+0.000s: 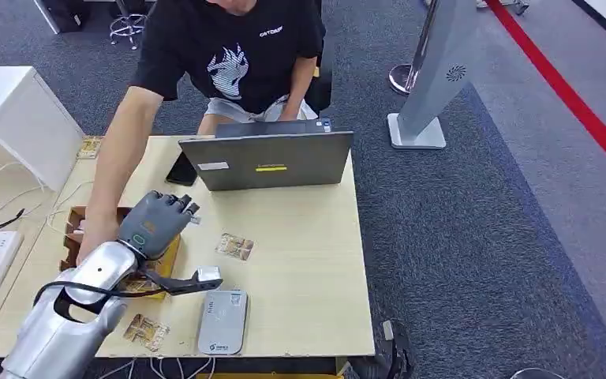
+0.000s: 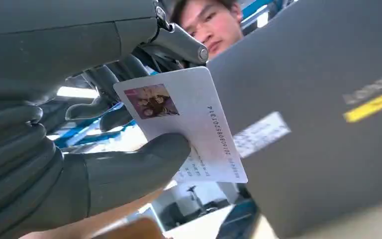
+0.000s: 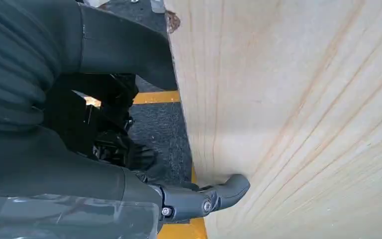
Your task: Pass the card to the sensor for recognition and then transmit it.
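Nearest me, at the lower left of the head view, my silver left arm (image 1: 71,316) rises onto the bench (image 1: 300,268). Just right of it, at the bench's near edge, lies the grey sensor (image 1: 222,320), flat, with a patterned card (image 1: 147,332) to its left. Above these my left hand (image 1: 156,223) hovers left of centre, over a brown box (image 1: 75,229) where a person's hand (image 1: 95,237) reaches in.

From the left wrist view, the thumb and fingers (image 2: 144,164) pinch the card (image 2: 189,124) near one long edge. It is white, with a small photo at one corner and a printed number running along its length. Its long axis slants from the frame's upper left to lower right, printed face toward the wrist camera.

Another patterned card (image 1: 234,246) lies loose mid-bench. Beyond stands an open grey laptop (image 1: 268,160), its lid back facing me, a black phone (image 1: 181,168) left of it, and the person in a black T-shirt (image 1: 233,47) behind.

My right hand (image 3: 129,169) sits beside the bench's pale wood edge; I cannot tell how its fingers are set.
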Robot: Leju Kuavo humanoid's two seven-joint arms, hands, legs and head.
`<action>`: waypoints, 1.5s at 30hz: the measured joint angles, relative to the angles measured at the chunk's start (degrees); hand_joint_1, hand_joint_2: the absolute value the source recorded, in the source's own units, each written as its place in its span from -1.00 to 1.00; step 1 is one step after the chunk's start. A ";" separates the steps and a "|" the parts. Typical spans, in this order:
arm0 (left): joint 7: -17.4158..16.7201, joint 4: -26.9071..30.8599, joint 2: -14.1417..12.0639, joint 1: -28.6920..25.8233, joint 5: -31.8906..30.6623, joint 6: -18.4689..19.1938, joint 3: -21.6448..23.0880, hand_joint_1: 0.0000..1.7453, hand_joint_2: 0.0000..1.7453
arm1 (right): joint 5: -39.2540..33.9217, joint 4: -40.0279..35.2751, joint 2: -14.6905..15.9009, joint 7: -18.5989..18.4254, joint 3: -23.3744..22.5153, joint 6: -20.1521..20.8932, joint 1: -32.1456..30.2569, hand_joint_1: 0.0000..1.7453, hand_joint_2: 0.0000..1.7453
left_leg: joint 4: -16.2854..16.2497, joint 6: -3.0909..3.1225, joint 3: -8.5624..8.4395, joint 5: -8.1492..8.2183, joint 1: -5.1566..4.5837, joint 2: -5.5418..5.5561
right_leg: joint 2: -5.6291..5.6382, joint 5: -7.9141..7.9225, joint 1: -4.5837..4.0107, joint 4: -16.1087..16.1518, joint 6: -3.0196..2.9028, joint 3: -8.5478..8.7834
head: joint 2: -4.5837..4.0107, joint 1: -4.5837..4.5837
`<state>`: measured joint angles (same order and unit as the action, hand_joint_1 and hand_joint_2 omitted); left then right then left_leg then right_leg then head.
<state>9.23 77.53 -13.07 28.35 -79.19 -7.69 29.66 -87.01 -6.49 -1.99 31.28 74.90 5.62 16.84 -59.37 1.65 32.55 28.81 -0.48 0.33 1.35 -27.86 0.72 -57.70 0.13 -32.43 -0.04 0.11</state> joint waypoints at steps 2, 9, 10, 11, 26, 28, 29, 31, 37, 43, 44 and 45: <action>-0.24 -1.45 0.00 1.60 -0.07 0.02 -0.38 1.00 1.00 | 0.00 0.00 -0.07 -0.13 0.11 -0.04 0.05 -1.00 1.00 | 0.00 -0.01 0.00 0.00 0.01 0.00 | 0.00 0.02 -0.01 0.00 -0.02 0.00 | 0.00 0.00; -0.88 -5.80 -0.02 4.97 -0.61 0.59 -1.97 1.00 1.00 | 0.00 0.00 -0.11 -0.50 0.88 -0.04 0.22 -1.00 1.00 | 0.00 -0.01 -0.01 -0.01 0.01 -0.09 | 0.08 0.03 -0.01 -0.01 -0.05 -0.01 | 0.00 0.00; -0.90 -6.43 0.00 5.34 -0.68 0.59 -2.15 1.00 1.00 | 0.00 0.00 -0.13 -0.50 0.90 -0.09 0.23 -1.00 1.00 | 0.00 -0.01 -0.02 -0.01 0.01 -0.09 | 0.08 0.03 -0.01 -0.01 -0.05 -0.01 | 0.00 0.00; -0.92 -6.76 0.00 5.52 -0.74 0.59 -2.28 1.00 1.00 | 0.00 0.00 -0.15 -0.50 0.90 -0.09 0.23 -1.00 1.00 | 0.00 -0.01 -0.01 -0.01 0.01 -0.09 | 0.08 0.03 -0.02 -0.01 -0.05 -0.01 | 0.00 0.02; -1.36 -10.04 -0.26 6.25 -0.85 -0.02 -5.10 -1.00 1.00 | 0.00 0.02 -0.44 -0.50 0.90 -0.24 0.32 -1.00 1.00 | 0.00 -0.02 -0.02 0.00 0.03 -0.24 | 0.24 0.05 -0.04 -0.04 -0.09 -0.05 | 0.00 0.00; -1.36 -10.28 -0.26 6.23 -0.85 -0.18 -5.16 -1.00 1.00 | 0.00 0.02 -0.44 -0.50 0.90 -0.24 0.32 -1.00 1.00 | 0.01 -0.01 -0.01 0.00 0.04 -0.23 | 0.23 0.05 -0.05 -0.04 -0.09 -0.05 | 0.00 0.00; -1.34 -10.32 -0.26 6.19 -0.85 -0.20 -5.18 -1.00 1.00 | 0.00 0.02 -0.44 -0.50 0.90 -0.26 0.33 -1.00 1.00 | 0.01 -0.02 0.00 0.00 0.05 -0.23 | 0.23 0.05 -0.05 -0.04 -0.09 -0.05 | 0.00 0.00; -1.34 -10.36 -0.24 6.14 -0.85 -0.30 -5.21 -1.00 1.00 | 0.00 0.02 -0.44 -0.50 0.90 -0.26 0.38 -1.00 1.00 | 0.01 -0.02 0.00 0.00 0.05 -0.24 | 0.23 0.05 -0.04 -0.04 -0.09 -0.05 | 0.00 -0.02; -1.27 -10.39 -0.24 5.07 -0.83 -2.03 -6.17 -1.00 1.00 | 0.02 0.02 -0.44 -0.50 0.90 -0.22 0.39 -1.00 1.00 | 0.01 -0.02 -0.02 0.00 0.04 -0.24 | 0.23 0.06 -0.04 -0.04 -0.10 -0.06 | 0.00 0.02; -0.72 -9.18 -0.07 2.59 -0.79 -2.80 -7.61 -1.00 1.00 | 0.00 0.07 -0.44 -0.22 0.90 -0.11 0.32 -1.00 1.00 | 0.01 -0.02 -0.01 0.00 0.04 -0.26 | 0.25 0.06 -0.05 -0.05 -0.10 -0.10 | 0.00 0.00; -0.64 -9.05 -0.07 2.38 -0.79 -2.95 -7.74 -1.00 1.00 | 0.00 0.07 -0.44 -0.15 0.90 -0.13 0.32 -1.00 1.00 | 0.01 -0.02 0.00 0.00 0.04 -0.26 | 0.25 0.06 -0.05 -0.05 -0.10 -0.10 | 0.00 0.00; -0.46 -8.66 -0.07 1.94 -0.74 -3.19 -7.98 -1.00 1.00 | 0.00 0.07 -0.44 -0.04 0.90 -0.13 0.31 -1.00 1.00 | 0.01 -0.02 0.00 0.00 0.04 -0.27 | 0.26 0.06 -0.05 -0.06 -0.10 -0.10 | 0.00 0.02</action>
<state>8.77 68.87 -13.14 30.29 -79.93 -10.89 21.68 -87.01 -6.43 -2.43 31.23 75.80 5.49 17.15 -59.36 1.63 32.55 28.81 -0.43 0.06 1.61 -27.80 0.67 -57.76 0.02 -32.52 -0.04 0.13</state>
